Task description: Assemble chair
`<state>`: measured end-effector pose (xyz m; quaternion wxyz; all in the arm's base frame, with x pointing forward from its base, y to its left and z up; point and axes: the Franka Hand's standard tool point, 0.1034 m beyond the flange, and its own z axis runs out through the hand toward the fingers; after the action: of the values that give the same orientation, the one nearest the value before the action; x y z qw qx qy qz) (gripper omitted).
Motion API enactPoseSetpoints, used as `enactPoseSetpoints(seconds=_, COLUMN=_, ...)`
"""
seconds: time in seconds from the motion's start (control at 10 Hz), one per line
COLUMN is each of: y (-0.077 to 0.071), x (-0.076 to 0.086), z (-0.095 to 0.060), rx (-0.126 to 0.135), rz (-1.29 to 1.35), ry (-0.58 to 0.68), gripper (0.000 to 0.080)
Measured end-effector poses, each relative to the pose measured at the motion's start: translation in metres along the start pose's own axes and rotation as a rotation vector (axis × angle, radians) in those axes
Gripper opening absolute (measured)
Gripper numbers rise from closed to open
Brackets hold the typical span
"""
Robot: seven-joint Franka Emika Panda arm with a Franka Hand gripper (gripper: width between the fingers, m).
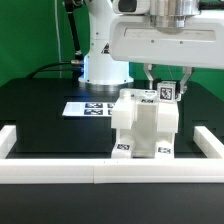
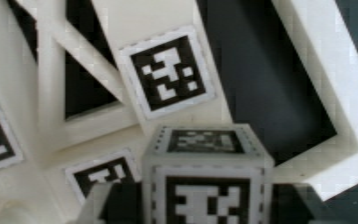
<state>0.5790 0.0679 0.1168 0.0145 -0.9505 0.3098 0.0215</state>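
1. Chair (image 1: 143,125): a white blocky assembly bearing marker tags, standing near the middle of the black table (image 1: 40,115), behind the white border rail (image 1: 60,172).
2. The marker board (image 1: 92,107) lies flat just behind the chair, toward the exterior view's left.
3. The gripper (image 1: 166,90) hangs over the chair's top corner on the exterior view's right, its jaws closed on a small tagged post (image 1: 167,93).
4. Whether the post touches the chair below, I cannot tell.

End effector (image 1: 167,88) downward, jaws closed on the tagged post
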Motion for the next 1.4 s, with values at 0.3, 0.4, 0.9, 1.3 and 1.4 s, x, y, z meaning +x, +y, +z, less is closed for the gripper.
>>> enactPoseSetpoints(seconds=0.3, y=-0.0013, x=-0.0018, z=0.0009, rx=0.018, rz=0.295, ry=-0.021, gripper=0.0290)
enactPoseSetpoints(seconds=0.4, y=-0.0021, x=-0.0025, z=0.0010, rx=0.024, rz=0.384, ry=-0.027, gripper=0.0290)
enactPoseSetpoints(seconds=0.9, y=-0.0054, x=-0.0050, z=0.0012, rx=0.029, rz=0.585, ry=-0.038, gripper=0.0509)
enactPoseSetpoints(seconds=1.3, y=-0.0077, x=-0.0071, z=0.0013, rx=0.033, rz=0.327, ry=-0.033, gripper=0.0647)
enactPoseSetpoints(seconds=1.4, y=-0.0089, x=-0.0063, z=0.0010, rx=0.035, rz=0.210, ry=-0.022, gripper=0.0647)
